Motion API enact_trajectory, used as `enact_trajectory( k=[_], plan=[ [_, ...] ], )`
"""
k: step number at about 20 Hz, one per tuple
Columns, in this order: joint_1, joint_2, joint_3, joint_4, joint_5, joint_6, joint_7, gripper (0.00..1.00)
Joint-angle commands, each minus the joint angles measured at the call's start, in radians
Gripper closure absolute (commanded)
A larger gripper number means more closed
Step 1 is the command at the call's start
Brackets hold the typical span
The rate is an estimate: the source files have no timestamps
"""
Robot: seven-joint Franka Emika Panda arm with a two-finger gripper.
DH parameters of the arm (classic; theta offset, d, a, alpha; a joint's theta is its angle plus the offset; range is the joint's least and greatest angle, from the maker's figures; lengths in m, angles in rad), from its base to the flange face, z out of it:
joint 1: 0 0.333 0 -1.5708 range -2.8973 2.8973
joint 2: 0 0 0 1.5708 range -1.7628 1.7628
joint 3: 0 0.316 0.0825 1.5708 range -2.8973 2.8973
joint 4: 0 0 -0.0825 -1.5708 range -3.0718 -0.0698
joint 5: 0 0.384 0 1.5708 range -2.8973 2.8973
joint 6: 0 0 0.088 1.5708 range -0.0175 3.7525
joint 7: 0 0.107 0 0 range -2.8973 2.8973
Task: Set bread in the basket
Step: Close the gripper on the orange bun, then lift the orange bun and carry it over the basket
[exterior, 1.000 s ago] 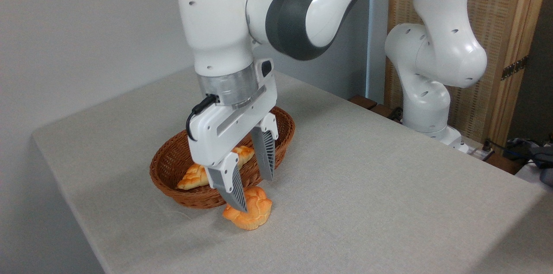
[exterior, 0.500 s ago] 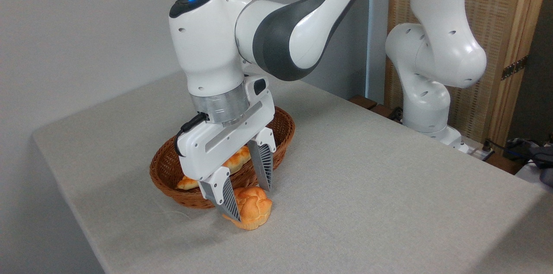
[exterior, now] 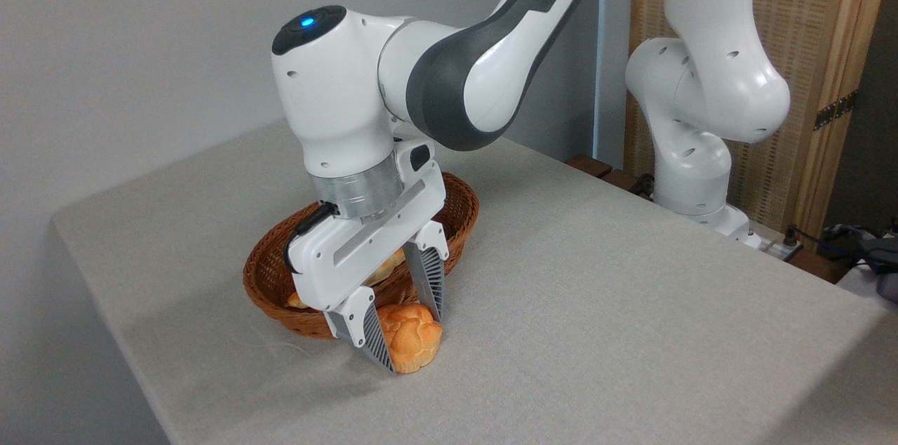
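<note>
The end effector [exterior: 407,336] is straddling the bread [exterior: 412,343] at lower centre of the frame, its fingers spread about as wide as the bun, one on each side; whether they are already pressing it, I cannot tell. The bread is sitting on the surface [exterior: 596,333], just beside the basket [exterior: 464,210]. Closing gently and evenly is likely wisest, then lifting clear of the near rim.

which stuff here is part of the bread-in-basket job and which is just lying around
Part of the job:
- small round bun on the table, between the pincer fingers
- wicker basket just behind it

Just there:
- braided loaf already in the basket, mostly hidden
- grey table
- cables at far right
- wooden screen
</note>
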Motion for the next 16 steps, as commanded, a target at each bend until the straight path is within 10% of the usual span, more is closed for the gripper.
enact_trajectory(
  k=[1,16],
  plan=[
    [0.001,-0.002,0.006,-0.003,0.016,0.012,0.019,0.57],
    [0.005,-0.025,0.033,0.003,0.016,0.002,0.019,0.61]
  ],
)
